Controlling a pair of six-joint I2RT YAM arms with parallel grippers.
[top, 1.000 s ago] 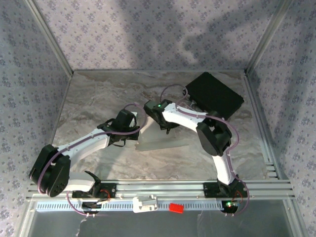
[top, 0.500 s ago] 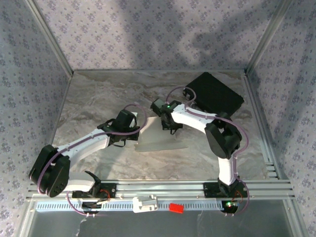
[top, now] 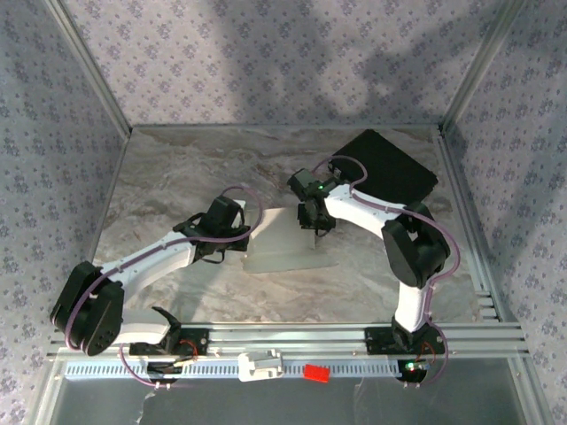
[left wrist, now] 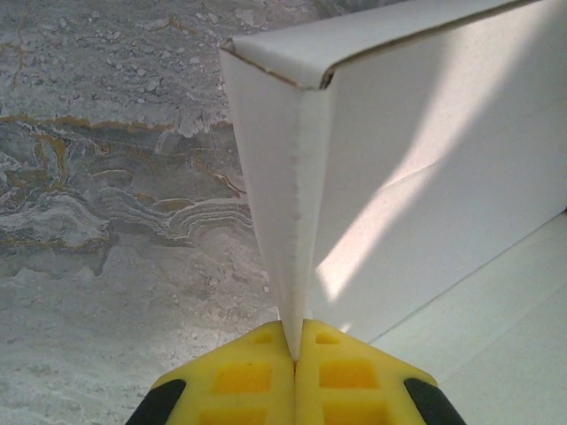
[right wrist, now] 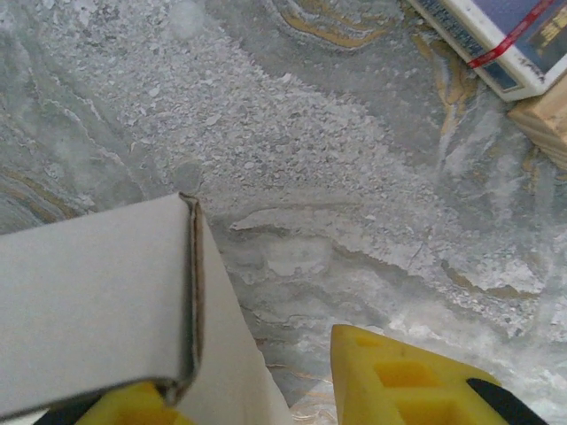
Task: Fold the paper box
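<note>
The paper box (top: 285,241) is a white cardboard piece lying mid-table between my two grippers, with walls partly raised. In the left wrist view my left gripper (left wrist: 297,354) is shut on the lower end of an upright folded corner wall of the paper box (left wrist: 425,159). My left gripper (top: 234,232) sits at the box's left end. My right gripper (top: 316,227) stands at the box's right end. Its yellow fingers (right wrist: 403,381) stand apart in the right wrist view. A folded wall of the paper box (right wrist: 97,292) rests against the left finger only, so my right gripper (right wrist: 239,372) is open.
A black rectangular case (top: 386,168) lies at the back right. A small packet (right wrist: 500,35) and a tan block (right wrist: 549,124) lie beyond the right gripper. Patterned walls enclose the marble table (top: 177,168). A metal rail (top: 292,335) runs along the front.
My right gripper has opened, letting go of the box wall, and that arm has swung to the right. The left arm has stayed put, still pinching the box.
</note>
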